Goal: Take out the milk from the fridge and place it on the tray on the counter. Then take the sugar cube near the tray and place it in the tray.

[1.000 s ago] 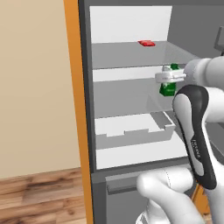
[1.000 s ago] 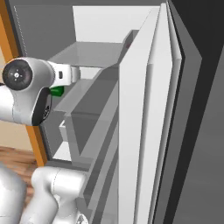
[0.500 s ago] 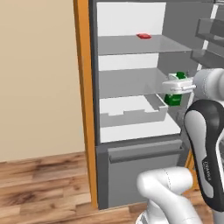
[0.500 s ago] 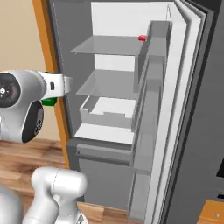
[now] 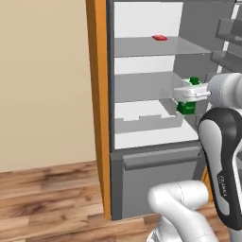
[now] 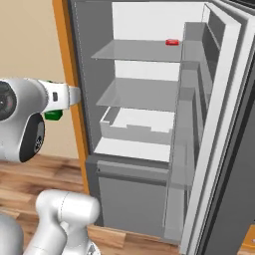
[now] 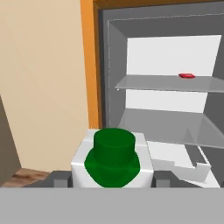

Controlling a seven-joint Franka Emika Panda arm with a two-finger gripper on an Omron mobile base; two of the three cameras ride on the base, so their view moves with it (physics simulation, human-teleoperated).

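My fingers [image 7: 112,181] are closed on the milk carton [image 7: 112,159], one on each flank of its white body, with its green cap facing the hand camera and filling the lower centre of the hand view. In the left base view the milk carton [image 5: 188,98] hangs under my white hand, out in front of the open fridge [image 5: 156,108], level with the middle shelf [image 5: 142,90] and clear of it; its green lower part shows below my hand. In the right base view the carton's green part [image 6: 53,115] shows just under my wrist, to the left of the fridge's orange side panel [image 6: 69,84] and outside the cabinet. The fridge [image 6: 144,114] stands with its door [image 6: 219,129] swung wide to the right, showing a white back wall, two grey shelves and a white drawer [image 6: 134,127] at the bottom of the upper compartment. A flat red item [image 5: 159,37] lies on the top shelf toward its right side; it also shows in the right base view [image 6: 172,42] and the hand view [image 7: 187,76]. Below the open compartment sits a closed grey lower drawer [image 5: 158,177]. Wooden floor [image 5: 47,198] runs along the bottom, and a beige wall [image 5: 42,80] lies left of the orange panel.
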